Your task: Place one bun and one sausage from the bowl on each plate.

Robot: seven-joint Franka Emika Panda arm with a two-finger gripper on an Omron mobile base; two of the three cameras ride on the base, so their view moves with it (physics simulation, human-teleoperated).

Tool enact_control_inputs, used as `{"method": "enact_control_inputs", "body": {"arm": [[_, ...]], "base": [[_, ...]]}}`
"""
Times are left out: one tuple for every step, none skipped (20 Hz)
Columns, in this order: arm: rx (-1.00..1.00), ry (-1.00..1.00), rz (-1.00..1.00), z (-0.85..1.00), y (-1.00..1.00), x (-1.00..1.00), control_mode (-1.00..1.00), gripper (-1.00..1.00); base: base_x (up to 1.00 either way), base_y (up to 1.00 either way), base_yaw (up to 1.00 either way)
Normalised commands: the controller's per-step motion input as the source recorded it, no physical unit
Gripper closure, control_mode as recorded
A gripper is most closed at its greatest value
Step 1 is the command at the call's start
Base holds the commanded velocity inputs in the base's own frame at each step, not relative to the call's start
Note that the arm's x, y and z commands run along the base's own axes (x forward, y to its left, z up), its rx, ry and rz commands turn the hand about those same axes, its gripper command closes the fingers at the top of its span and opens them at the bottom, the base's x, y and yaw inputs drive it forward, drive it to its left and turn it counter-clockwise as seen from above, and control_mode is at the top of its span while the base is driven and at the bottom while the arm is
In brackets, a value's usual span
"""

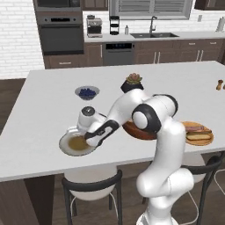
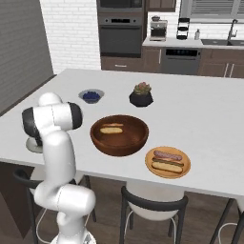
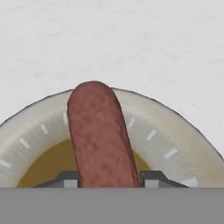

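Claw [image 3: 109, 177] grips a sausage [image 3: 100, 135] low over the grey-rimmed plate [image 1: 66, 145] near the counter's front edge; placing step, so next lower and release. One bun [image 2: 112, 129] remains in the bowl [image 2: 119, 143]

The white arm rises from its base at the near edge, bends at a high elbow and reaches down and left. Its wrist is angled low, carrying the gripper [image 1: 90, 139] close above the surface. The fingertips [image 3: 70, 178] stand at either side of a sausage [image 3: 101, 135], clamped on it.
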Motion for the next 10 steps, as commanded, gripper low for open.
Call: {"method": "enact_control_inputs", "body": {"arm": [[0.0,0.0,0.0,0.0,0.02,0.11,-1.0,-1.0],[0.0,0.0,0.0,0.0,0.0,0.09,-1.0,-1.0],[0.0,0.0,0.0,0.06,0.0,0.09,-1.0,-1.0],[0.0,0.0,0.0,0.16,0.0,0.15,-1.0,-1.0],[0.0,0.0,-0.01,0.21,0.0,0.15,-1.0,-1.0],[0.0,0.01,-0.03,0.44,0.0,0.14,-1.0,-1.0],[0.0,0.07,-0.03,0.65,0.0,0.11,-1.0,-1.0],[0.0,0.03,-0.04,0.81,0.0,0.12,-1.0,-1.0],[0.0,0.03,-0.05,0.97,-0.01,0.16,-1.0,-1.0],[0.0,0.05,-0.05,1.0,-0.04,0.15,-1.0,-1.0]], "base": [[0.0,0.0,0.0],[0.0,0.0,0.0],[0.0,0.0,0.0],[0.0,0.0,0.0],[0.0,0.0,0.0],[0.0,0.0,0.0],[0.0,0.0,0.0],[0.0,0.0,0.0],[0.0,0.0,0.0],[0.0,0.0,0.0]]}}
